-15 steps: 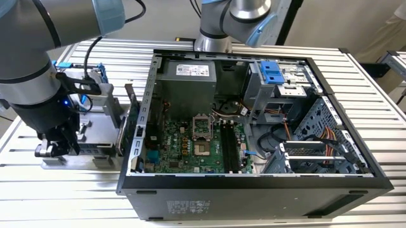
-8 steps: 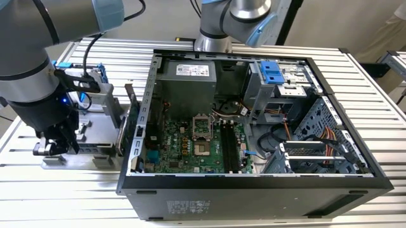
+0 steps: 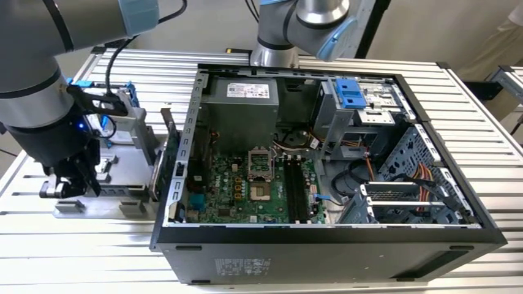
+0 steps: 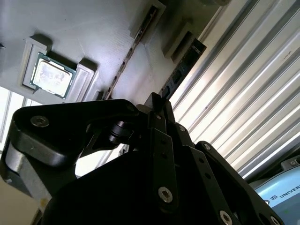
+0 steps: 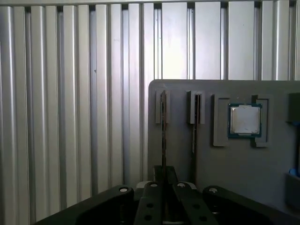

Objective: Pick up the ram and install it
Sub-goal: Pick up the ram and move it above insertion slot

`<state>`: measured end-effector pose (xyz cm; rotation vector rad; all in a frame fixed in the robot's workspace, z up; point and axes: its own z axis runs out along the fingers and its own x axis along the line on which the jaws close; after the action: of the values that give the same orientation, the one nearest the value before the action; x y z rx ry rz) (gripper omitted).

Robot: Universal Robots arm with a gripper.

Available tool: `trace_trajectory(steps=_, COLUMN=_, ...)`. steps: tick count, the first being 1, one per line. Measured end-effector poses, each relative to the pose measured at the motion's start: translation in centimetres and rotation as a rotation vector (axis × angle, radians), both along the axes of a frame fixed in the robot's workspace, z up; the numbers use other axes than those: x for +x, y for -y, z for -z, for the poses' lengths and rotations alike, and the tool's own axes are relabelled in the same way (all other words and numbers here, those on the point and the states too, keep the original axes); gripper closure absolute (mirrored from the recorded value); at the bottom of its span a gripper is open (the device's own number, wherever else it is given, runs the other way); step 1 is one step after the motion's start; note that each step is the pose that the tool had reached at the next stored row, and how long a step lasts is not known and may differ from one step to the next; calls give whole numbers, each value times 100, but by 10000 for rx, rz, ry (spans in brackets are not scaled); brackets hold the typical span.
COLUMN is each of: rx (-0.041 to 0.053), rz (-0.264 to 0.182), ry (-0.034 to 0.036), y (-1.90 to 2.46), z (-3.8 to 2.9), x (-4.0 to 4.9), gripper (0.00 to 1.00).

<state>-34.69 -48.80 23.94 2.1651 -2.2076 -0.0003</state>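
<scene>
The ram (image 5: 163, 126) stands on edge in a slot of a grey holder plate (image 5: 243, 173), so I see it as a thin dark line. My gripper (image 5: 164, 177) is right at its near end, with the fingers drawn together on the stick. In the second wrist view the same ram (image 4: 183, 68) runs up to the gripper (image 4: 157, 105). The exterior view has my gripper (image 3: 73, 187) low over the holder (image 3: 122, 196), at that view's left of the open computer case (image 3: 327, 251). Dark memory slots (image 3: 294, 190) lie empty on the motherboard.
Another thin stick (image 5: 194, 124) stands in the neighbouring slot, and a square silver CPU (image 5: 244, 119) lies in a pocket beyond it. A drive in a blue bracket (image 3: 110, 104) stands behind the holder. A second arm (image 3: 302, 24) rises behind the case. The table (image 3: 82, 257) is ribbed metal.
</scene>
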Motion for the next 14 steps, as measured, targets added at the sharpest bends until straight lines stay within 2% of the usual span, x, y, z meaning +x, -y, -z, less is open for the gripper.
trace_trajectory(steps=14, rx=0, rz=0, ry=0, y=0, z=-100, x=0, gripper=100)
